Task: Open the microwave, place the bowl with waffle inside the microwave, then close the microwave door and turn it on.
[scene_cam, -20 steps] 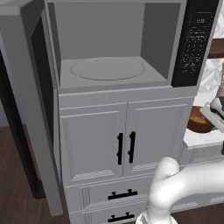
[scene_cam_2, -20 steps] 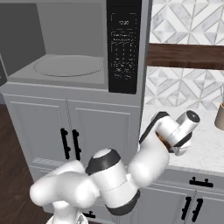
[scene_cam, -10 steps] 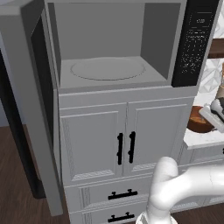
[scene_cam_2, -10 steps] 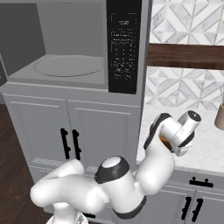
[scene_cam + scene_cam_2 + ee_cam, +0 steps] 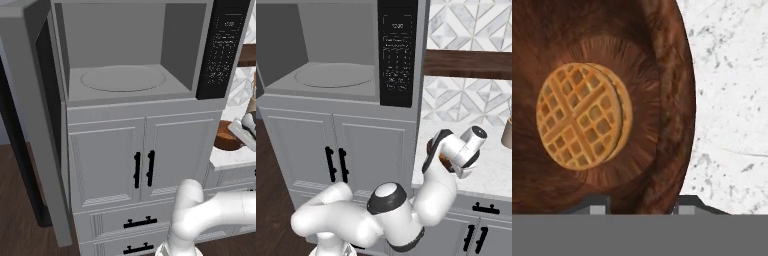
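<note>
The microwave point(image 5: 125, 80) point(image 5: 331, 75) stands with its grey cavity and turntable bare, and the microwave door point(image 5: 35, 125) is swung wide to the left. The bowl with waffle point(image 5: 662, 75) point(image 5: 226, 137) rests on the white counter to the right of the microwave. A golden waffle point(image 5: 582, 115) lies flat on the bowl's bottom. My gripper point(image 5: 642, 206) point(image 5: 245, 127) reaches down onto the bowl's near rim. One fingertip point(image 5: 594, 205) is inside the bowl and the other outside, closed in on the wall. In the right base view my hand point(image 5: 456, 150) covers most of the bowl.
The black keypad panel point(image 5: 397, 55) runs down the microwave's right side. A pale jar point(image 5: 507, 132) stands at the counter's far right, under a dark wooden shelf point(image 5: 471, 65). The marbled counter point(image 5: 486, 172) lies around the bowl. Cabinet doors with black handles point(image 5: 142, 167) sit below the microwave.
My hand has sunk slightly onto the bowl's rim and the fingers have drawn in on it. The microwave and its door have not moved.
</note>
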You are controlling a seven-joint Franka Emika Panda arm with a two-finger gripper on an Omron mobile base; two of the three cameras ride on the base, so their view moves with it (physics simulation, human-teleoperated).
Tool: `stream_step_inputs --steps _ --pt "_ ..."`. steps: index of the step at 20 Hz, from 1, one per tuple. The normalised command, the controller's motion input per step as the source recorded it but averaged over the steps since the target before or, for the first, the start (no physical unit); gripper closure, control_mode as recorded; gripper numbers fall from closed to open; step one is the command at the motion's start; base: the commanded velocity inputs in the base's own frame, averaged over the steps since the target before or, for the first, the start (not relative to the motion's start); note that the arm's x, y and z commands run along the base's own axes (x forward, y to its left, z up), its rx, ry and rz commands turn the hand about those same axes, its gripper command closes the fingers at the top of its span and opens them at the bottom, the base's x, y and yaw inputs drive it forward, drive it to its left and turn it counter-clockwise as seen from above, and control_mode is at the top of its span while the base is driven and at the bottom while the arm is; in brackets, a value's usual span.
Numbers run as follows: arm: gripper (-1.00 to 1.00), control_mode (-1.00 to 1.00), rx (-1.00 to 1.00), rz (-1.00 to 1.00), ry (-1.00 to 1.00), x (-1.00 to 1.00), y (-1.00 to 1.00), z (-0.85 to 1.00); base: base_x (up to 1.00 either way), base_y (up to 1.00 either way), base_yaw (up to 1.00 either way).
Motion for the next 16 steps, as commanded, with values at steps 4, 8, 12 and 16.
stream_step_inputs --steps 4,8,12,16 --pt "1.0 -1.0 0.0 0.0 0.0 0.0 0.0 0.0 0.0 0.0 0.0" --pt "1.0 -1.0 0.0 0.0 0.0 -0.16 -0.01 0.05 0.0 0.0 0.0" --pt "1.0 -1.0 0.02 -0.24 0.0 -0.82 -0.29 0.54 0.0 0.0 0.0" --pt "1.0 -1.0 0.04 -0.43 0.0 -0.94 -0.44 0.68 0.0 0.0 0.0"
